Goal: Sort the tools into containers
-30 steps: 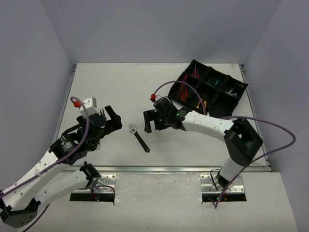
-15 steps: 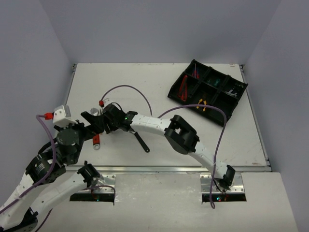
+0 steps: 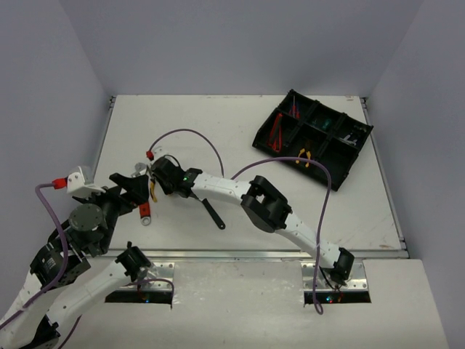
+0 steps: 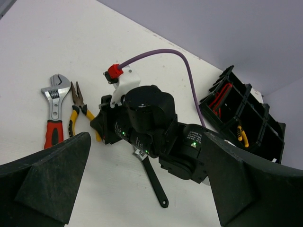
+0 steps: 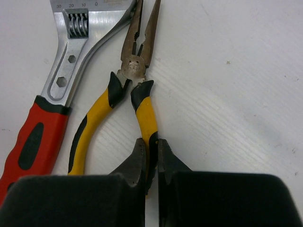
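Right gripper (image 5: 150, 147) was at the left of the top view, low over the table (image 3: 218, 131), jaws pinched nearly together on the right-hand yellow handle of the needle-nose pliers (image 5: 135, 71). The pliers lay flat, nose toward the top of the right wrist frame, not yet lifted. Just left of them, all but touching at the jaw end, lay a red-handled adjustable wrench (image 5: 54, 92), head also toward the top. Left gripper (image 3: 125, 190) hovered close by at lower left of the top view, fingers spread wide, holding nothing. A black-handled adjustable wrench (image 3: 212, 211) lay loose near the centre of the table, partly under the right arm. The black organiser tray (image 3: 357, 156) sat at upper right, well apart from all three tools. Several compartments were already stocked: red-handled items (image 3: 275, 136) at its left end, another yellow-handled pair of pliers (image 3: 304, 156) on the near side, something green (image 3: 327, 123) in the middle; the rest was too small to name. Judged well along: three tools seen outside the tray, one of them gripped. Left to do: lift the pliers, carry them across to the pliers compartment, then clear both wrenches.
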